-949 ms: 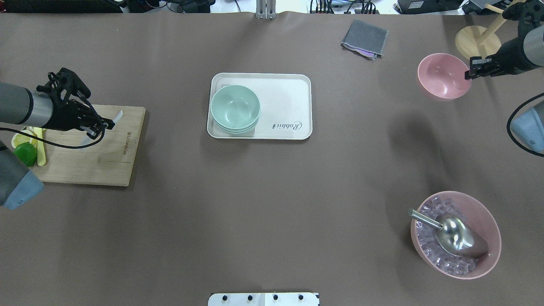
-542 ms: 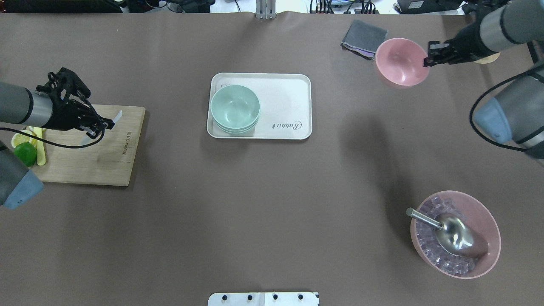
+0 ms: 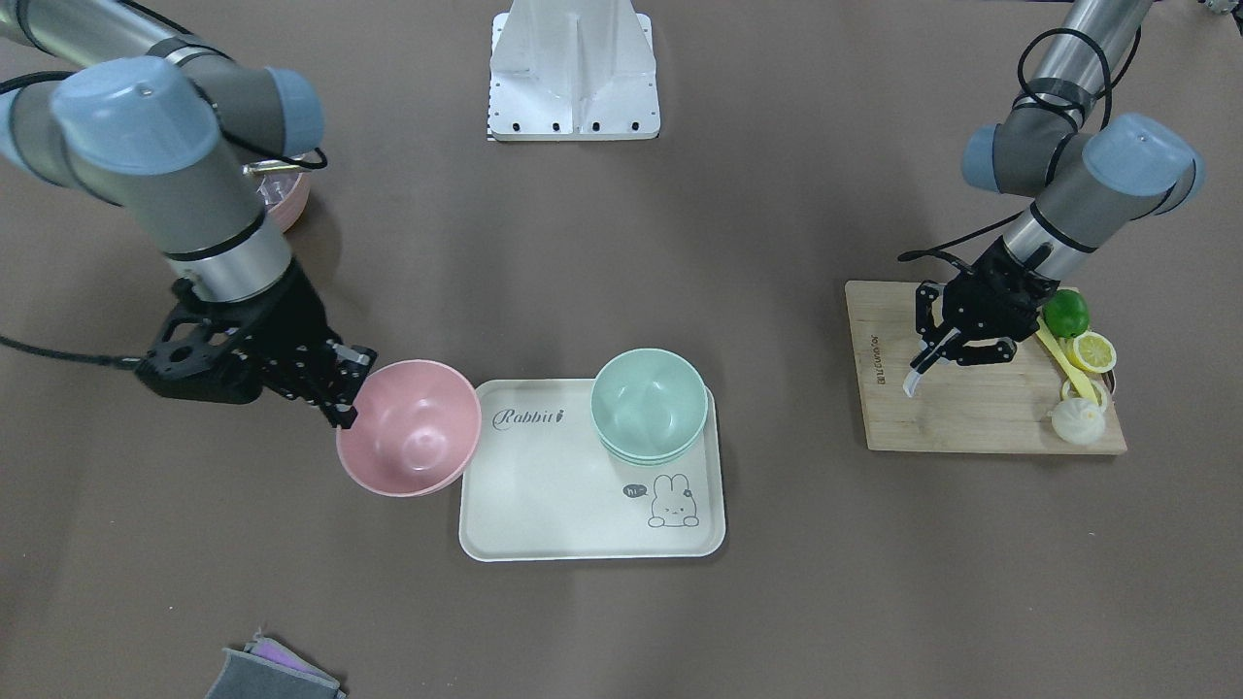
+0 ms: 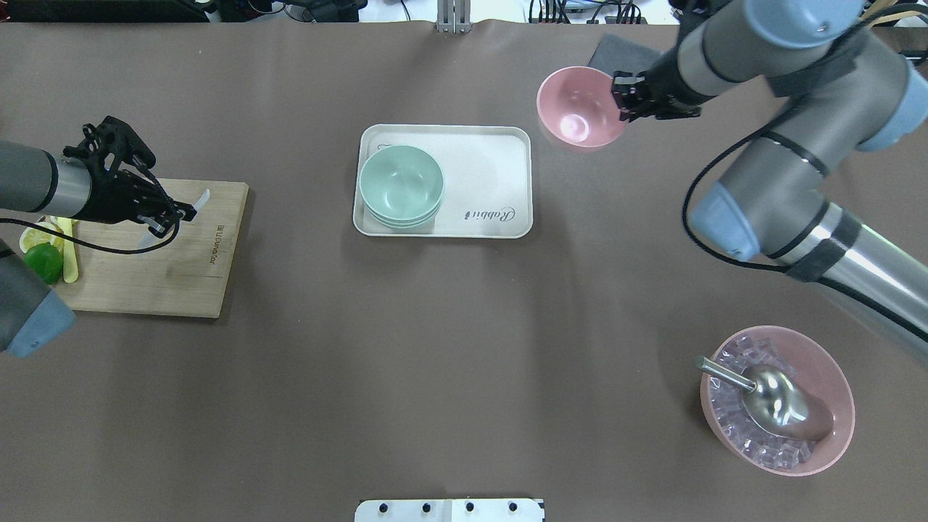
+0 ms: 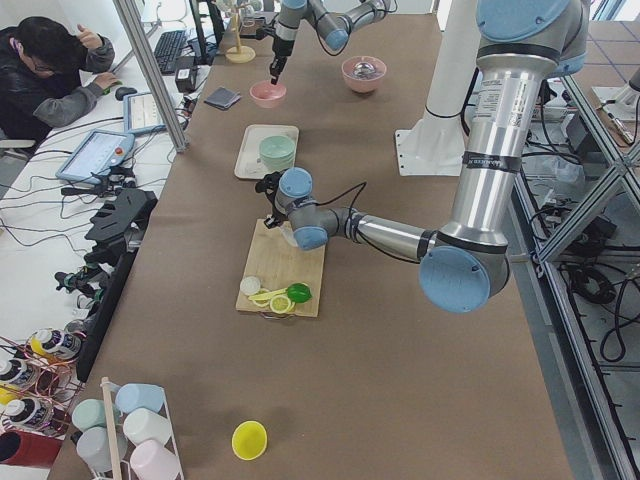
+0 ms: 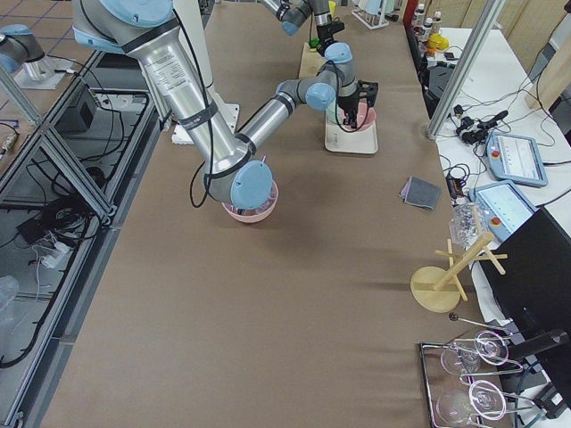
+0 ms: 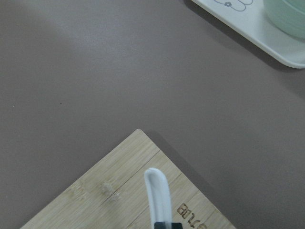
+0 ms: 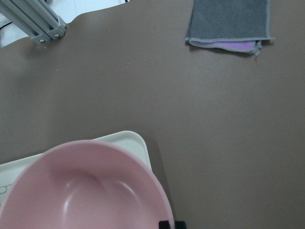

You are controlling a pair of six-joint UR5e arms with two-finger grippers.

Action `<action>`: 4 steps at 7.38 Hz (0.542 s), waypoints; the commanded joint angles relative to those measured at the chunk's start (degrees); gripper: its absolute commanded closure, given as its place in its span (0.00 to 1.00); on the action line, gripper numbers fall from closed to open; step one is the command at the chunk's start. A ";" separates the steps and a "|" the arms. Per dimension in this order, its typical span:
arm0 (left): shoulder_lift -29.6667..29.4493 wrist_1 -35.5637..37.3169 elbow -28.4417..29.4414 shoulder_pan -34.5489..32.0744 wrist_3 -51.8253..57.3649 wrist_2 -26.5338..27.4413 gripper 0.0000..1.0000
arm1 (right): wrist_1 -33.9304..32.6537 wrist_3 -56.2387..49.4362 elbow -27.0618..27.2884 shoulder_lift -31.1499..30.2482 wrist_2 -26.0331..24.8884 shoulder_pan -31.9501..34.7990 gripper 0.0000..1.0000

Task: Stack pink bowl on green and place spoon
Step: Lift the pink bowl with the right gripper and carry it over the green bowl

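My right gripper is shut on the rim of the empty pink bowl and holds it in the air just off the white tray's far right corner. In the front view the pink bowl sits at the tray's edge, apart from the stacked green bowls. The green bowls stand on the tray's left part. My left gripper is shut on a white spoon above the wooden cutting board.
A lime and lemon pieces lie on the board's left end. A larger pink bowl with ice cubes and a metal scoop stands near right. A grey cloth lies at the far edge, beyond the pink bowl.
My right arm has carried the pink bowl leftward along the far side, from the table's right end to beside the tray. The left arm and the spoon have not moved.
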 commanded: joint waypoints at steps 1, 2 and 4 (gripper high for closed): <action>0.00 0.00 -0.06 0.00 0.00 0.00 1.00 | -1.19 10.34 -4.69 6.68 -3.11 -5.53 1.00; 0.08 0.00 -0.06 -0.09 0.00 -0.09 1.00 | -1.11 12.65 -9.17 10.98 -4.16 -6.85 1.00; 0.08 0.00 -0.06 -0.09 0.00 0.00 1.00 | -0.58 14.16 -10.97 13.04 -7.24 -9.14 1.00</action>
